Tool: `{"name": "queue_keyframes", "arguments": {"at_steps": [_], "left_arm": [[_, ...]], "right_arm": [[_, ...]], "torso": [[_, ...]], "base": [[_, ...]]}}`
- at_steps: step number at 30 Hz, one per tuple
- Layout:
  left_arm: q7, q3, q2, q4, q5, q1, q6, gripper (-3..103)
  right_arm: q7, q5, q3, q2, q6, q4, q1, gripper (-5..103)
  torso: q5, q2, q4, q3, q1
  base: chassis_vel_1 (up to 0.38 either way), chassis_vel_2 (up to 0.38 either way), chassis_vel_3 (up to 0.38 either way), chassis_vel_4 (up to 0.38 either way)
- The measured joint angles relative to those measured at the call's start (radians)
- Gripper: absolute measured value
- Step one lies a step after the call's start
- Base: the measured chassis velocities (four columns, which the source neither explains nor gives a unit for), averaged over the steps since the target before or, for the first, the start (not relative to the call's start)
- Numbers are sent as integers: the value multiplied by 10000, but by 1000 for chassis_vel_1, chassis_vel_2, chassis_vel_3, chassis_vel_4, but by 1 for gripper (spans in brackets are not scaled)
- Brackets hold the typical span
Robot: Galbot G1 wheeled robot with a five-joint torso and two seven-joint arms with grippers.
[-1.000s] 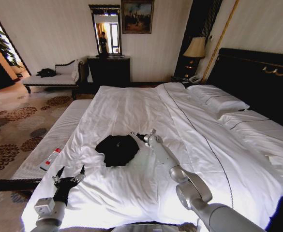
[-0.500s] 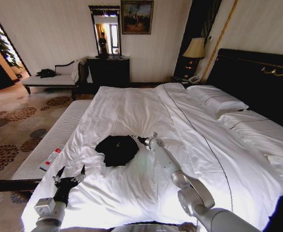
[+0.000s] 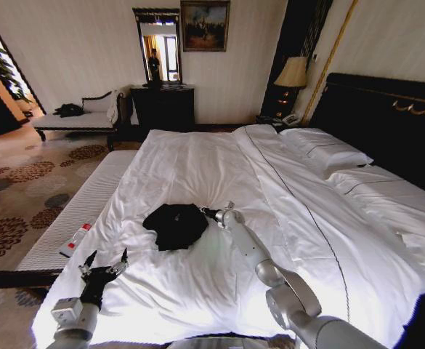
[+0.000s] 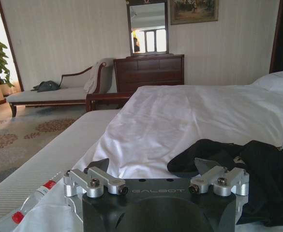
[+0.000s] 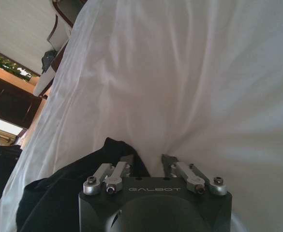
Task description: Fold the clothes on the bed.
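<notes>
- Reaching with the right gripper (image 3: 205, 212) toward the black T-shirt (image 3: 174, 225), I have it at the garment's edge on the side nearer the pillows (image 3: 327, 151), low over the duvet (image 3: 197, 163).
- In the right wrist view its fingers (image 5: 113, 172) stand apart with nothing between them; one sits just over the shirt's dark edge, the other over bare white fabric.
- The shirt lies spread mostly flat on the bed (image 3: 372, 240), toward the foot-side half and near the edge where the bench (image 3: 78, 211) runs alongside.
- My left gripper (image 3: 103, 267) waits low near the bed's corner, fingers spread, empty, well apart from the shirt; a bottle (image 3: 75, 239) lies on the bench close by.
- I judge this as the first grasp of the fold: the shirt is already laid out mostly flat.
- The next move calls for closing on a single layer of the hem, not the duvet beneath, since soft cloth bunches and the sheet could be pinched along with it.
</notes>
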Motion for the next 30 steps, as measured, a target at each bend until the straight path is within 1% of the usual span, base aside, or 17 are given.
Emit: {"name": "queue_keyframes", "arguments": {"at_steps": [2, 4, 7, 8, 18, 22, 24, 26, 30], "left_arm": [[1, 2, -3, 26, -25, -42, -1, 99], [1, 3, -2, 49, -36, -67, -1, 99], [1, 14, -1, 96, -49, -118, -1, 99], [1, 17, -1, 102, -54, -125, -1, 99], [-14, 34, 0, 140, -71, -168, -1, 99], [-18, 32, 12, 139, -89, -186, 0, 99], [-31, 17, 40, 132, -140, -228, 11, 99], [-60, -6, 91, 128, -234, -297, 49, 99], [-137, -67, 212, 128, -422, -434, 128, 99]], "right_arm": [[35, 118, -60, -9, -35, 174, -54, 21], [47, 164, -87, -13, -52, 254, -84, 21], [69, 224, -117, -33, -62, 374, -160, 5], [72, 227, -123, -47, -62, 385, -178, 2], [106, 334, -192, -217, -35, 812, -291, 0], [61, 76, -496, -469, 157, 1283, -405, 0], [-15, -193, -836, -743, 316, 1822, -555, 0], [-17, -236, -1095, -954, 363, 2447, -704, 0], [57, -188, -1301, -1034, 408, 2918, -756, 0]], "torso": [[1, 0, 0, 0, 1], [1, 0, 0, 0, 1], [0, 0, 0, 0, 0], [1, 0, 0, 0, 0], [1, 0, -1, 0, 1], [0, 0, -2, -1, 0], [0, -1, -3, -1, 1], [0, 0, -6, -1, 0], [0, 0, -2, -2, 0]], "base": [[0, 0, 0, 0], [0, 0, 0, 0], [0, 0, 0, 0], [0, 0, 0, 0], [0, 0, 0, 0], [0, 0, 0, 0], [0, 0, 0, 0], [0, 0, 0, 0], [0, 0, 0, 0]]}}
